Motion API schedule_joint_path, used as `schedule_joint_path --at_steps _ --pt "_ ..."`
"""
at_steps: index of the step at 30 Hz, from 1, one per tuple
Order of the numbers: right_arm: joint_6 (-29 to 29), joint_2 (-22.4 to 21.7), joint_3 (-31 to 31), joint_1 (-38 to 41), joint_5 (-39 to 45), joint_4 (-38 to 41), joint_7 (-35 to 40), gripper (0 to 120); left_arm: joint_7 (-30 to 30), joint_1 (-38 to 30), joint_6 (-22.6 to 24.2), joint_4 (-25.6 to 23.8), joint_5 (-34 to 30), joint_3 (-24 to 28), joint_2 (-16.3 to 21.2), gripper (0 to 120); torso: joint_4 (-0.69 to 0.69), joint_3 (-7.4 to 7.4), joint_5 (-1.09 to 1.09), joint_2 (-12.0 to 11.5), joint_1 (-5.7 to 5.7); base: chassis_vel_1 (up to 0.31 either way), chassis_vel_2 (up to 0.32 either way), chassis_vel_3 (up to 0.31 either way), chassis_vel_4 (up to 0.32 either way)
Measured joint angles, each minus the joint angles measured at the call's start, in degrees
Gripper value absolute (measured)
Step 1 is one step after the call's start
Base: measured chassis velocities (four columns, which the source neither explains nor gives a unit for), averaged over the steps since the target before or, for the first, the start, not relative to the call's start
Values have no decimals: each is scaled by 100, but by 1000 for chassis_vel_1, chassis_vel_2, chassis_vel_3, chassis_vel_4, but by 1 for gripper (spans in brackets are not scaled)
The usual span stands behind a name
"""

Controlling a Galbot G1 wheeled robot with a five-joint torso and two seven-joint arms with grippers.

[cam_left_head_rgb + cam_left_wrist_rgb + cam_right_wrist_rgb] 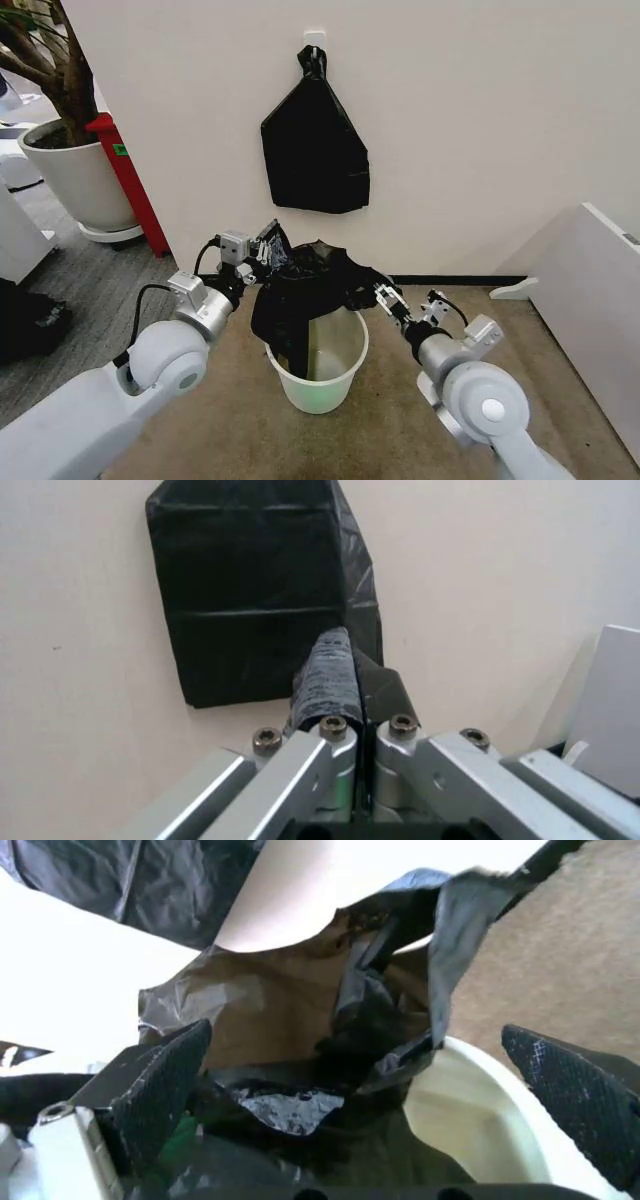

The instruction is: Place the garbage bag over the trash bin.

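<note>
Head view: crumpled glossy garbage bag [305,290] over trash bin [318,375], left tool [268,250] pinching it, right tool [380,1087] wide.

No text, brand, number or sign can be read. A small green label [120,150] sits on the red post [127,180] beside the plant pot (its marking is too small to read).

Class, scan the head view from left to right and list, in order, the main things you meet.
Plant pot → red post → left gripper → garbage bag draped on the trash bin → right gripper → white panel.
</note>
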Motion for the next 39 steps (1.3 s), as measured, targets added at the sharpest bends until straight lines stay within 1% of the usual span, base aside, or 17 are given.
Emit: schedule_joint_path --at_steps 3,7,13,19,20,21,25,26,27,29,30,32,34,35,36,39 --pt "8 155 -27 162 -184 -345 -210 100 0 9 -2 -38 -7 -17 21 0 1 0 0 0 0 0 0 0 0" --pt "18 250 -37 315 -363 -682 -403 100 -2 51 -3 -80 -9 -46 37 0 0 0 1 0 0 0 0 0 0" --pt "45 339 -68 616 -465 -1095 -602 100 -4 181 -1 -158 -12 -205 110 0 0 0 1 0 0 0 0 0 0" --pt "60 475 -136 839 -521 -1326 -679 100 -4 239 2 -173 -18 -291 147 0 1 0 1 0 0 0 0 0 0" --pt "60 489 -147 854 -522 -1330 -684 94 -4 239 2 -174 -21 -300 152 0 1 0 1 0 0 0 0 0 0" --pt "60 489 -147 854 -522 -1330 -684 94 -4 239 2 -174 -21 -300 152 0 1 0 1 0 0 0 0 0 0" --pt "60 452 -158 819 -519 -1296 -721 80 -3 234 3 -163 -23 -302 127 0 0 0 1 0 0 0 0 0 0" --pt "60 444 -158 813 -519 -1291 -723 80 -4 234 4 -161 -23 -302 122 0 0 0 1 0 0 0 0 0 0" --pt "60 427 -158 804 -519 -1276 -726 75 -3 235 4 -158 -23 -302 115 0 0 0 1 0 0 0 0 0 0" --pt "60 427 -158 804 -519 -1276 -726 75 -3 236 4 -157 -23 -302 114 0 0 0 1 0 0 0 0 0 0" --pt "60 391 -158 791 -516 -1250 -735 64 -3 243 5 -152 -22 -302 101 0 0 0 1 0 0 0 0 0 0" --pt "60 349 -156 783 -502 -1217 -743 53 -3 250 6 -147 -17 -295 82 0 0 0 1 0 0 0 0 0 0" --pt "60 314 -154 783 -497 -1202 -765 45 -2 252 7 -148 -14 -287 78 0 0 0 1 0 0 0 0 0 0" --pt "60 314 -154 783 -497 -1202 -765 45 -2 252 7 -148 -14 -287 78 0 0 0 1 0 0 0 0 0 0" --pt "60 305 -155 785 -497 -1201 -775 42 -2 251 8 -150 -14 -285 78 0 0 0 2 0 0 0 0 0 0" --pt "63 298 -167 802 -505 -1200 -811 28 -1 268 8 -178 -14 -293 111 0 0 0 2 0 0 0 0 0 0"
